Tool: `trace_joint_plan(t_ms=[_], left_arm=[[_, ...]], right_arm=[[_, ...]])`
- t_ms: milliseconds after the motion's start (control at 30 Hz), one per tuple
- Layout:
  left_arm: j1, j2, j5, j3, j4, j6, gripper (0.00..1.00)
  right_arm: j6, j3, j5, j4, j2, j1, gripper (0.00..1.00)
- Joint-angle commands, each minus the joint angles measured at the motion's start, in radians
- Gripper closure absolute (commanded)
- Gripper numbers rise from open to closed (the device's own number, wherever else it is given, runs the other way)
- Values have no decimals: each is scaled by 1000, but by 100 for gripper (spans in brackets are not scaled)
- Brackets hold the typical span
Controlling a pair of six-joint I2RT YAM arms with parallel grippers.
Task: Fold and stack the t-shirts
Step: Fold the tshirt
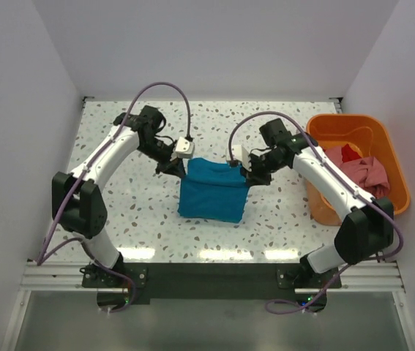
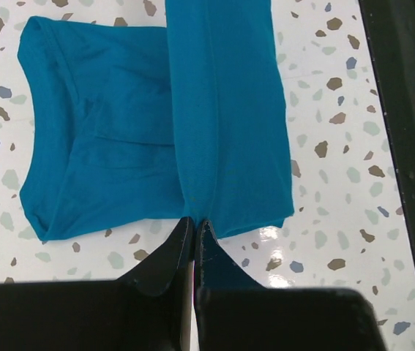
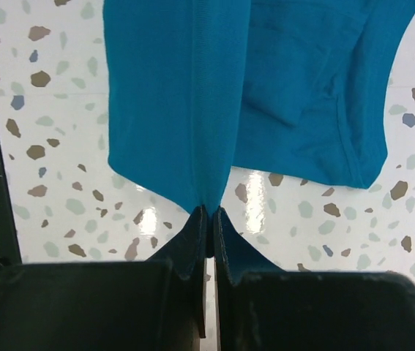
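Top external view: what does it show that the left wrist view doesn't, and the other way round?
Only the top view: the right claw and the orange tub holding pink and red shirts. Only the left wrist view: the left claw pinching a fold of the teal t-shirt, close up. Both: the teal t-shirt on the speckled table.

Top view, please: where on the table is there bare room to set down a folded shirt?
Bare speckled white table lies at the near edge either side of the folded teal-blue cloth t-shirt, and along the far edge. Crowded: the centre, where left hand and right hand pinch that shirt, and the right, by the orange plastic tub.
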Motion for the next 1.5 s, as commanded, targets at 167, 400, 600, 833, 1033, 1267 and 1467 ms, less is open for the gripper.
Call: trace_joint_plan(t_ms=[167,400,600,833,1033,1267,1467], left_arm=[[27,250,21,281,-26,43,100],[41,406,14,438,-27,34,100],[53,498,-13,475,115,-43,100],[59,574,-74,442,310,-154,100],[59,657,-122,464,410,-236,97],[82,671,-148,450,520,-365,96],[124,615,-128,444,589,-493,71]], right_arm=[[-109,159,-66,-26,200,-81,100],[-156,332,-69,-46,403,-140,100],[-160,437,-55,-26,555,-158,100],[-131,497,0,69,688,-160,100],[-62,532,55,155,753,-160,100],[112,537,124,288,770,-160,100],[358,566,164,361,705,-160,61]])
